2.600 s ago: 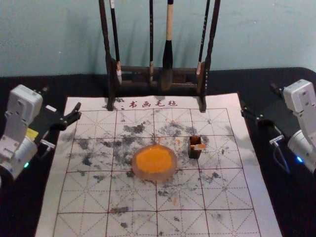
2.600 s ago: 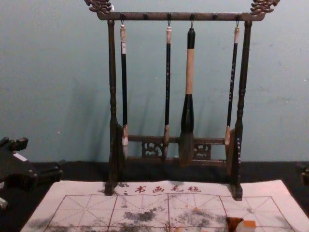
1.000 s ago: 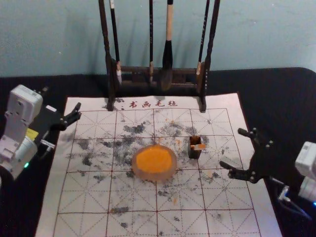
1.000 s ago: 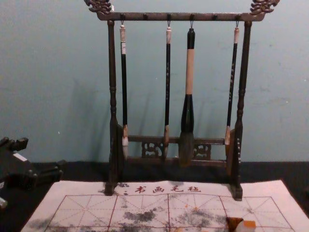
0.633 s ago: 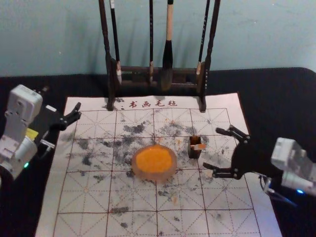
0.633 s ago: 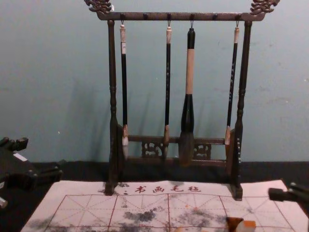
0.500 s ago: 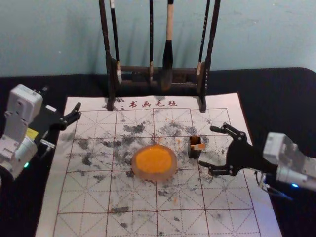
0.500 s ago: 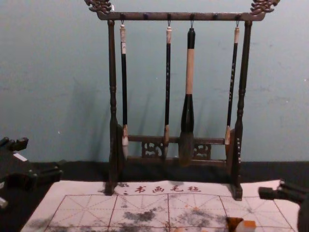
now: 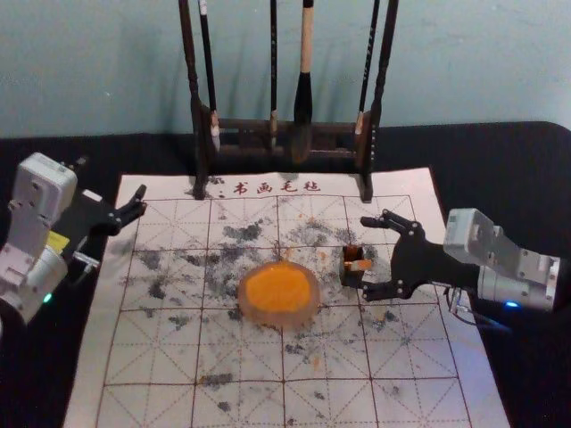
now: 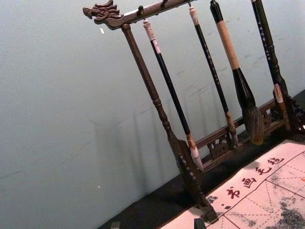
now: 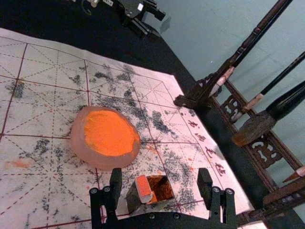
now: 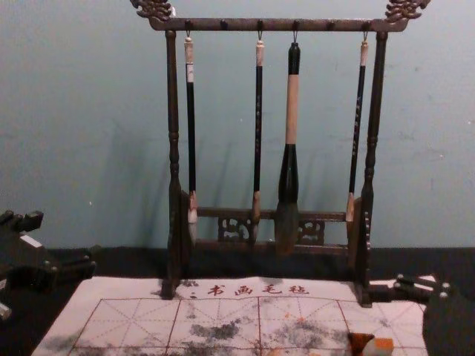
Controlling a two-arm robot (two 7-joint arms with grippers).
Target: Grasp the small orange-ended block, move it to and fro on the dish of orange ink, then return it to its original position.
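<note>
Block: the small orange-ended block (image 11: 143, 187) is at the dark open-topped holder (image 9: 351, 277), right of centre in the head view; whether it sits inside or leans against it, I cannot tell.
Right gripper: at centre right of the head view, the right gripper (image 9: 365, 256) has its fingers wide apart, one on each side of block and holder, with nothing between them gripped.
Left gripper: parked at the left edge of the chest view, the left gripper (image 12: 62, 239) is spread open and holds nothing.
Done: the approach looks nearly complete.
Left to do: the grasp, the to-and-fro on the orange ink (image 9: 278, 287), then the return.
Tight edge: in the head view the lower finger is close by the holder's lower right side; closing off-centre could nudge or tip it.
Open room: a short stretch of mat (image 9: 241, 357) parts holder from dish (image 9: 278, 318), at mid-frame, so a low lift should suffice.
Far edge: the brush rack (image 9: 245, 127) stands at upper middle, behind the dish; strokes seem best kept near the ink's middle.
</note>
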